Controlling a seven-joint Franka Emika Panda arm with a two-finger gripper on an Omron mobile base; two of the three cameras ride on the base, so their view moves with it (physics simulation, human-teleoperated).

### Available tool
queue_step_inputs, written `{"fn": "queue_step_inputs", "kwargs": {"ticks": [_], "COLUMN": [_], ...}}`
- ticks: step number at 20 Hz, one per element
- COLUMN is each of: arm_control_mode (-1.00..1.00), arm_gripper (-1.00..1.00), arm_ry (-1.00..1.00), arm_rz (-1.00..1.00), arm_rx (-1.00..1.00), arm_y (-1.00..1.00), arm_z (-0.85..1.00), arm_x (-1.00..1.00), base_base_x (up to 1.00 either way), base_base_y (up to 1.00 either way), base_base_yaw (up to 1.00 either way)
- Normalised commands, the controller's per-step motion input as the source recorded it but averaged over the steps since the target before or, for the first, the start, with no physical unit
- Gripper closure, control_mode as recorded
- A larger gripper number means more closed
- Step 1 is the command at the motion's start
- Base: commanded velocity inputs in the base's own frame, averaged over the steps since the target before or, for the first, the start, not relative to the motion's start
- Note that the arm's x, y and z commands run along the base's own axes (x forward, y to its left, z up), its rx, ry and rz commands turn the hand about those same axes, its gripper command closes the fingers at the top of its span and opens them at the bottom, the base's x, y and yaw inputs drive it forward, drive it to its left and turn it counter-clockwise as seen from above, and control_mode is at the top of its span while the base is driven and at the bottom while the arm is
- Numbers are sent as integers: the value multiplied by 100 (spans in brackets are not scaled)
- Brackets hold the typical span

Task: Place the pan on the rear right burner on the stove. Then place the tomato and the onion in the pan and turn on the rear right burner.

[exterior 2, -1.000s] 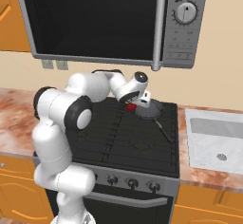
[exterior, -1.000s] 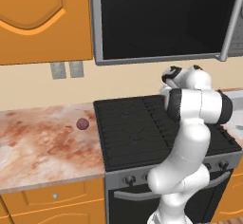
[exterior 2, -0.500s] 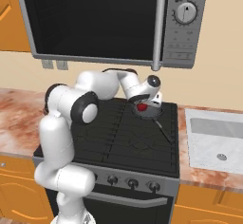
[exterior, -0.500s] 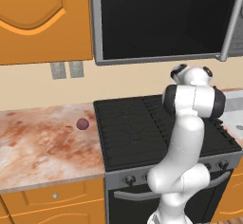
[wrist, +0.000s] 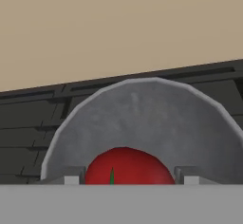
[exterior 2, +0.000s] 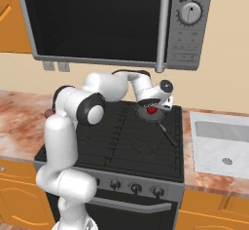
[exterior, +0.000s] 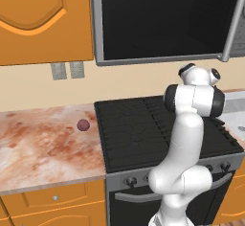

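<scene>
The dark grey pan sits on the rear right burner of the black stove, its black handle pointing toward the front. My gripper hangs low over the pan, shut on the bright red tomato. In the hand view the tomato sits between my fingertips, with the pan's grey floor right behind it and my gripper at the bottom edge. The dull purple onion lies on the marble counter, left of the stove.
A microwave hangs low above the cooktop, close over my hand. A sink lies right of the stove. The knobs line the grey front panel. The back wall stands just behind the pan.
My arm has swung right and toward the back, carrying the tomato from above the middle of the cooktop to just over the pan. The onion has stayed put.
</scene>
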Motion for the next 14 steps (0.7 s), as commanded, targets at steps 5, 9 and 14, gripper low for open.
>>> {"fn": "queue_step_inputs", "kwargs": {"ticks": [5, 9, 14], "arm_control_mode": [-100, -100, -100], "arm_gripper": [100, 100, 100], "arm_ry": [0, 0, 0], "arm_rz": [0, 0, 0], "arm_rx": [0, 0, 0], "arm_y": [0, 0, 0], "arm_z": [-4, -12, -13], "arm_x": [3, 6, 4], "base_base_x": [0, 0, 0], "base_base_y": [0, 0, 0], "base_base_yaw": [0, 0, 0]}}
